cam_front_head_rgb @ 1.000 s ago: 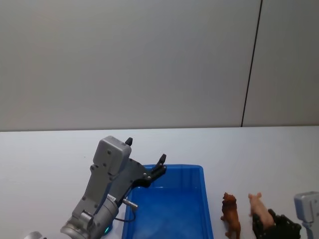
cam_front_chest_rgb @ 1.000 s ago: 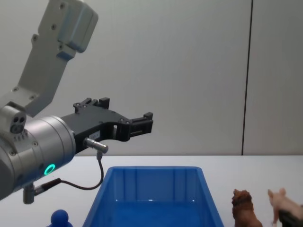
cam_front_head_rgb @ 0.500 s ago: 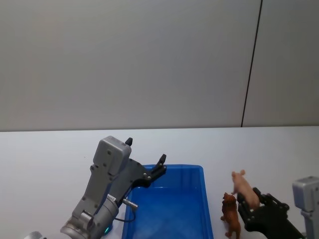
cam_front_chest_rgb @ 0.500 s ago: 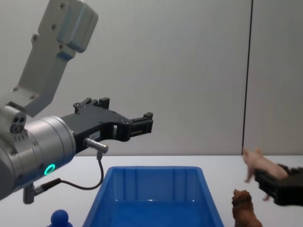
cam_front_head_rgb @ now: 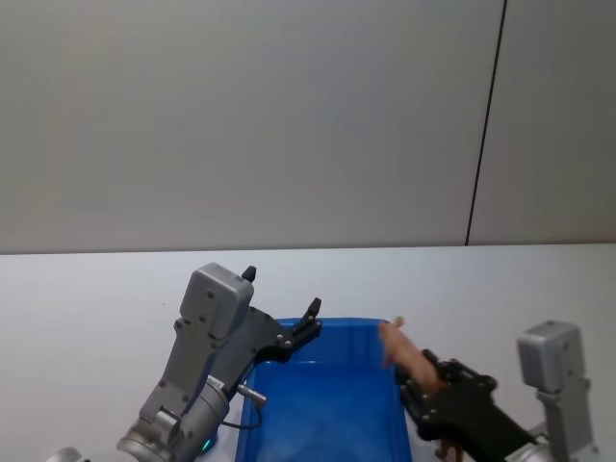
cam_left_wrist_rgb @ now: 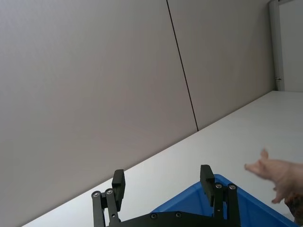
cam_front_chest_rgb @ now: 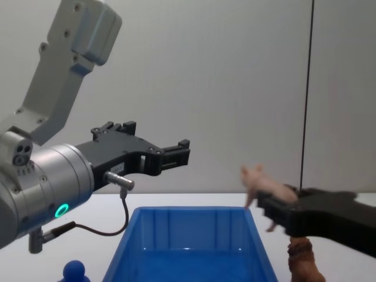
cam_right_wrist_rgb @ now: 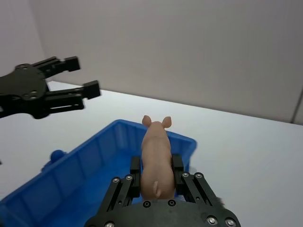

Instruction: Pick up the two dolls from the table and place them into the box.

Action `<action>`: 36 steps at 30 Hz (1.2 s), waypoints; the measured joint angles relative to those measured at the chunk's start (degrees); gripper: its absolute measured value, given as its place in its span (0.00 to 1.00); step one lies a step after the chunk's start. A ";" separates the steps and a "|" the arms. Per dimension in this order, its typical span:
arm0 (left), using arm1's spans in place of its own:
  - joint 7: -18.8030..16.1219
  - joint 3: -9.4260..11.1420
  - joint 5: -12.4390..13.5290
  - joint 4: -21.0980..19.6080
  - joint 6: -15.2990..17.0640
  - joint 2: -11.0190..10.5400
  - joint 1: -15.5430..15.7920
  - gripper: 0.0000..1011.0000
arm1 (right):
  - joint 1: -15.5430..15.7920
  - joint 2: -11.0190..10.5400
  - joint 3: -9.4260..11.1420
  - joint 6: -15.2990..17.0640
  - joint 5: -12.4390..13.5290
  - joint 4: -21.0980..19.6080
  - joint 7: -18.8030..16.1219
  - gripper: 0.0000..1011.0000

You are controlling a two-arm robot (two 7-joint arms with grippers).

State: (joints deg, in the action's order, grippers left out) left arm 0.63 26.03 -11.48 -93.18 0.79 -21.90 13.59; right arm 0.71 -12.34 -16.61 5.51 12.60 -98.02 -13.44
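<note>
Holding gripper: right gripper (cam_right_wrist_rgb: 156,166), black fingers clamped on the flanks of the pale pink plastic pig figurine (cam_right_wrist_rgb: 156,146).
Pig position: in the air, clear of the white tabletop (cam_front_head_rgb: 96,289), above the right rim of the large bright blue plastic bin (cam_front_chest_rgb: 188,226), snout pointing over the bin.
Left gripper (cam_left_wrist_rgb: 162,176): raised over the bin's far left corner, fingers spread wide, nothing between them.
Brown shaggy figurine (cam_front_chest_rgb: 302,261): standing on the tabletop just right of the bin, beneath the right gripper.
</note>
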 joint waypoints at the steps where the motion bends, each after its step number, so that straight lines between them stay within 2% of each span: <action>1: 0.00 0.00 0.00 0.00 0.00 0.00 0.00 0.99 | -0.19 0.15 -0.10 0.18 -0.01 0.18 -0.51 0.37; 8: 0.00 0.00 0.00 0.00 0.00 0.00 0.00 0.99 | -3.16 2.45 -1.50 2.07 -0.67 3.53 -4.89 0.37; 11: 0.00 0.00 0.00 0.00 0.00 0.00 0.00 0.99 | -4.35 3.34 -1.94 2.75 -1.04 5.04 -6.07 0.45; 14: 0.00 0.00 0.00 0.00 0.00 0.00 0.00 0.99 | -5.54 4.20 -2.37 3.44 -1.47 6.54 -7.03 0.56; 15: 0.00 0.00 0.00 0.00 0.00 0.00 0.00 0.99 | -5.54 4.20 -2.37 3.44 -1.47 6.54 -7.03 0.56; 19: 0.00 0.00 0.00 0.00 0.00 0.00 0.00 0.99 | -6.40 4.82 -2.68 3.94 -1.92 7.64 -7.34 0.72; 23: 0.00 0.00 0.00 0.00 0.00 0.00 0.00 0.99 | -6.64 5.00 -2.77 4.11 -2.24 7.85 -6.81 0.83; 30: 0.00 0.00 0.00 0.00 0.00 0.00 0.00 0.99 | -5.85 4.51 -2.58 4.10 -2.65 6.56 -3.85 0.99; 36: 0.00 0.00 0.00 0.00 0.00 0.00 0.00 0.99 | -4.09 3.29 -1.97 4.01 -2.73 4.07 -0.23 0.99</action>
State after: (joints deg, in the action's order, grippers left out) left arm 0.63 26.02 -11.48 -93.17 0.79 -21.89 13.58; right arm -3.38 -9.05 -18.58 9.52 9.86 -93.96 -13.67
